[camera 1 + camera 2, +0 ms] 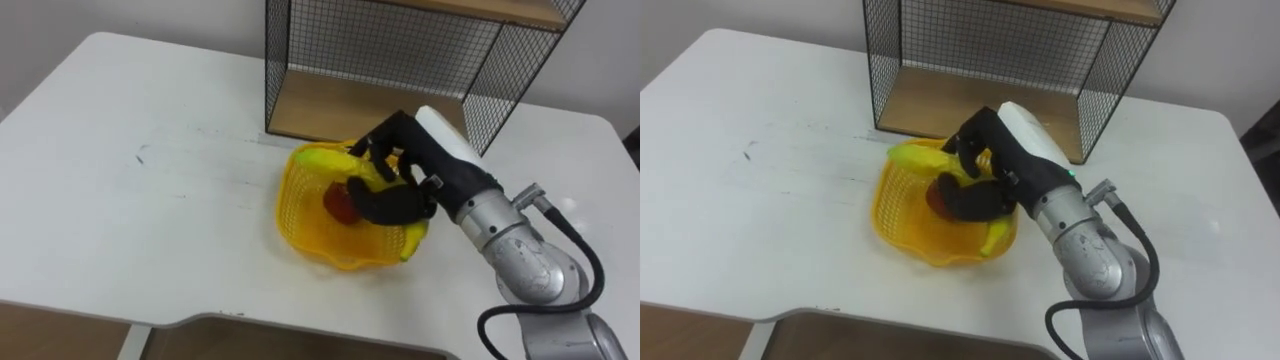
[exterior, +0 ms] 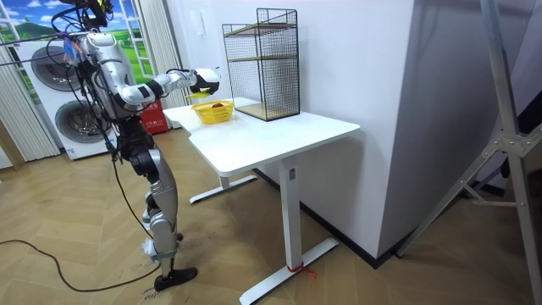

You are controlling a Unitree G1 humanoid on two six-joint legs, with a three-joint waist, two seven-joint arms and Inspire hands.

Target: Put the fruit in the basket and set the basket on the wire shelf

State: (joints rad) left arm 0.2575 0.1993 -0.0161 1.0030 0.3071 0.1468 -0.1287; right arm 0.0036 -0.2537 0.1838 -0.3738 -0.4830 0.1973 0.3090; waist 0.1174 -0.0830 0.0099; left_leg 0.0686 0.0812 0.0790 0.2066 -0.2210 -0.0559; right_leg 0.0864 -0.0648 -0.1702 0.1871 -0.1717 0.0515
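My right hand (image 1: pixel 405 168) comes in from lower right, over yellow plastic mesh basket (image 1: pixel 300 218) on white table (image 1: pixel 150 200). Fingers curled, thumb beneath, pinching long yellow-green banana (image 1: pixel 322 157) lying across basket, one tip over near rim. Round red fruit (image 1: pixel 338 203) inside basket, under my palm. Basket sits just in front of black wire shelf with wooden boards (image 1: pixel 380 50).
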